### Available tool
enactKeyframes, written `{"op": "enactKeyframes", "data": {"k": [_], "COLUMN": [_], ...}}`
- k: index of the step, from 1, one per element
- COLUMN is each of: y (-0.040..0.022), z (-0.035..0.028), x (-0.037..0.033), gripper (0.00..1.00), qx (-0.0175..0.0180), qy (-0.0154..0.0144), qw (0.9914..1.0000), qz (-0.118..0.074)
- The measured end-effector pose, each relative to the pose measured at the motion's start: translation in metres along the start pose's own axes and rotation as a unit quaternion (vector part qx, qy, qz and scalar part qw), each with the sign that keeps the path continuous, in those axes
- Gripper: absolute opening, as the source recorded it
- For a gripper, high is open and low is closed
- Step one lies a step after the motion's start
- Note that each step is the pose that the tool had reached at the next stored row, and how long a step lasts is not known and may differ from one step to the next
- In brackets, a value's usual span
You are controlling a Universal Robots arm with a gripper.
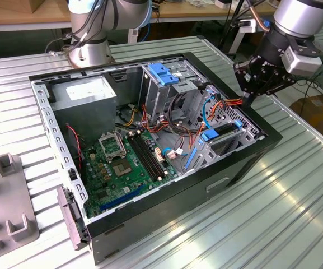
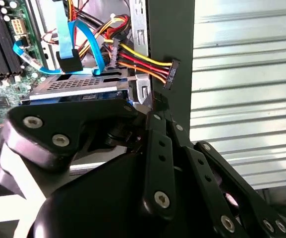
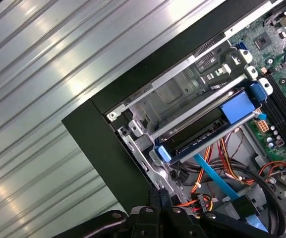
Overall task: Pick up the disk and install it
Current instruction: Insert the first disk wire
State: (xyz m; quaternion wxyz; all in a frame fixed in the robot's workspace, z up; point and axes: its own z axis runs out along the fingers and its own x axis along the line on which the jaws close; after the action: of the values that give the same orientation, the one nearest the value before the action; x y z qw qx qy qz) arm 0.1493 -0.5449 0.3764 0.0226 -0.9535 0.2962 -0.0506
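one disk [image 2: 73, 87] in bay [image 3: 182, 96], mostly hidden, gripper [image 1: 251, 89] nearby

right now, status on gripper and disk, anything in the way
Gripper at the case rim, close by the disk. Disk lying in the drive bay, blue rails showing. Power plug and blue cable hang beside it.

My arm [image 1: 302, 15] is a smooth silver-grey tube ending in a black collar [image 1: 274, 47], with a pale grey box [image 1: 300, 60] fixed to the side of its wrist. My gripper [image 1: 249, 92] is matte black all over, a rounded body carrying flat linkage bars [image 2: 160, 153] with rounded ends. In the second wrist view each bar is pinned by round silver screw heads [image 2: 161, 199], and a thicker curved black link [image 2: 43, 131] carries two more.
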Motion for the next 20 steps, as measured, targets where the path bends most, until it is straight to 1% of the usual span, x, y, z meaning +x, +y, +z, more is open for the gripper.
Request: {"op": "enactKeyframes", "data": {"k": [2, 9, 11, 13, 15, 16, 18, 19, 20], "y": [-0.0019, -0.0087, -0.0103, -0.0126, -0.0137, -0.0140, -0.0141, -0.0141, -0.0141], "z": [0.0003, 0.0013, 0.0015, 0.0020, 0.0024, 0.0030, 0.0035, 0.0042, 0.0045], "x": [-0.0004, -0.0014, -0.0017, -0.0021, -0.0023, -0.0023, -0.0022, -0.0023, -0.0023], "gripper": [0.24, 0.24, 0.24, 0.24, 0.24, 0.24, 0.24, 0.24, 0.24], "qx": [0.0014, 0.0039, 0.0045, 0.0054, 0.0060, 0.0069, 0.0078, 0.0091, 0.0099], "qy": [0.0018, 0.0065, 0.0075, 0.0091, 0.0105, 0.0114, 0.0114, 0.0108, 0.0104], "qw": [0.99999, 0.99979, 0.99967, 0.99944, 0.99923, 0.99892, 0.99824, 0.99743, 0.99683], "qz": [-0.004, -0.019, -0.024, -0.032, -0.037, -0.044, -0.058, -0.070, -0.078]}}
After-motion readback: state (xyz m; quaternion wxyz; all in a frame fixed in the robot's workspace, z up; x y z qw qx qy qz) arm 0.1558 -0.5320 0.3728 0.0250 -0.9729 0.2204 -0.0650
